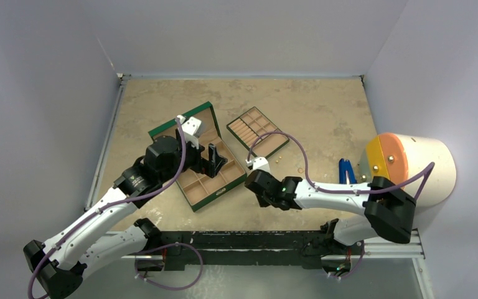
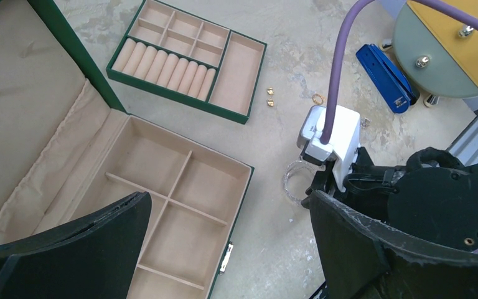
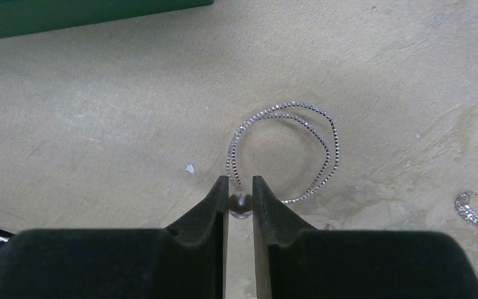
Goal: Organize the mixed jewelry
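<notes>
right wrist view: right gripper (image 3: 241, 198) nearly closed, pinching thin silvery beaded hoop (image 3: 286, 107) by its small round bead (image 3: 240, 204); hoop lying flat on beige tabletop (image 3: 99, 124). left gripper (image 2: 227, 208) spread wide above open green compartment box (image 2: 68, 50). two tiny gold studs (image 2: 270, 98) on tabletop near separate green tray (image 2: 180, 96).

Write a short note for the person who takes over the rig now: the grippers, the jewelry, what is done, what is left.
Left gripper: open, holding nothing, above the green box.
Right gripper: shut on the bead of the thin silvery hoop, which lies on the table.
Gold studs, a gold ring and a small silver piece lie loose on the table.
Done: no piece shows in the box or the insert tray.
Left: every piece.
</notes>
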`<state>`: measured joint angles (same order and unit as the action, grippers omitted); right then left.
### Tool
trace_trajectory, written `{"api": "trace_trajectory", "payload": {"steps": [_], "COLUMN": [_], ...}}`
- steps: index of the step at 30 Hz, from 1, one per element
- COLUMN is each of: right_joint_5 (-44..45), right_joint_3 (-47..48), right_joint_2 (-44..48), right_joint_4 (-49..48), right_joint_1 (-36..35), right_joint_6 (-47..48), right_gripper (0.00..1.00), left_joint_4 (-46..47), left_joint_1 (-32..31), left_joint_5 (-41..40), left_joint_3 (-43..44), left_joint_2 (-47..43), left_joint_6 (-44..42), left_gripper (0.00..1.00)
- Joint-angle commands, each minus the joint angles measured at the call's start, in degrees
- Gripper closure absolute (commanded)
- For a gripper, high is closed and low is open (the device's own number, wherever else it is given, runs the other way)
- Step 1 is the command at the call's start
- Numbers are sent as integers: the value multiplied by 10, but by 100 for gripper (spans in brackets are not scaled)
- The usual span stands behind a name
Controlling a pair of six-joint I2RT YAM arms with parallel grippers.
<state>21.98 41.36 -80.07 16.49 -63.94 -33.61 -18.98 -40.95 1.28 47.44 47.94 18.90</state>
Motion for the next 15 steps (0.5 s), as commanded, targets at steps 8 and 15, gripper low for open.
{"api": "trace_trajectory", "payload": {"steps": [8,15], "right_joint_5": [47,43], "right_joint_3": [69,155], "right_joint_2": [96,88], "right_joint_4": [45,33], "right_joint_1": [-2,-3], "right_joint_6": [-11,46], "right_gripper": [97,97], "left_joint_4": [8,-3], "left_joint_1": [-1,-1], "left_joint_5": [-61,-164], "left_joint_3": [25,24], "left_joint_2": [-33,-72], "left_joint_6": [1,10], "left_gripper": [1,1]}}
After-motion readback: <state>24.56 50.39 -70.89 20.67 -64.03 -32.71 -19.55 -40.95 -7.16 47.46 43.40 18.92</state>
